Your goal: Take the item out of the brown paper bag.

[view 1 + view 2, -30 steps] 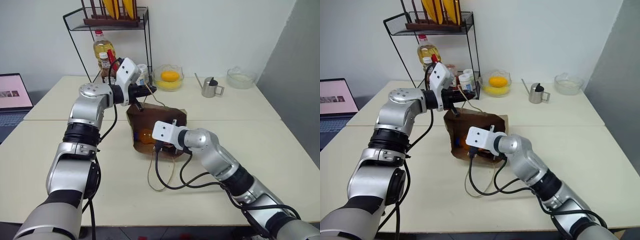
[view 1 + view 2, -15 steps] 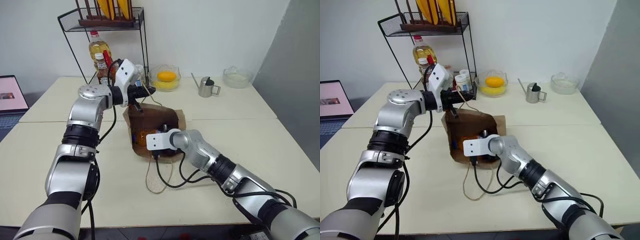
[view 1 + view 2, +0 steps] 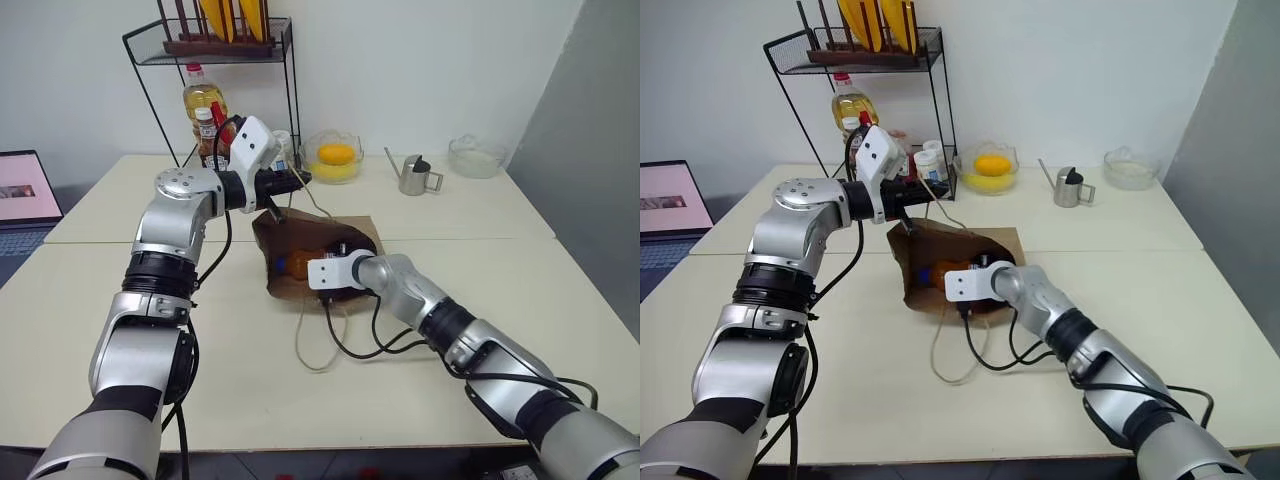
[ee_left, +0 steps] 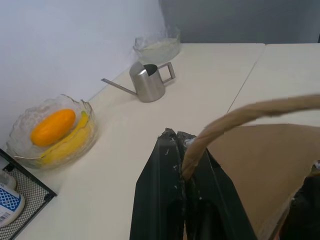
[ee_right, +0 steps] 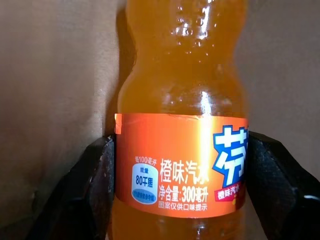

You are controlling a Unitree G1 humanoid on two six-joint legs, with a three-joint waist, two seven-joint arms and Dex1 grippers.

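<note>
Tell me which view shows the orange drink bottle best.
Right wrist view: the bottle stands close up between the right gripper fingers, label readable, inside the brown paper bag. The eye views catch just an orange patch in the bag mouth.

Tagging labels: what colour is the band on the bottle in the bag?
Orange, with white lettering and a small blue patch; the label band shows best in the right wrist view.

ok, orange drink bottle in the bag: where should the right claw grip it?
At the labelled middle of the orange drink bottle, coming in through the brown paper bag mouth. The body is round and the label band straight-sided, and the fingers already flank it on both sides.
</note>
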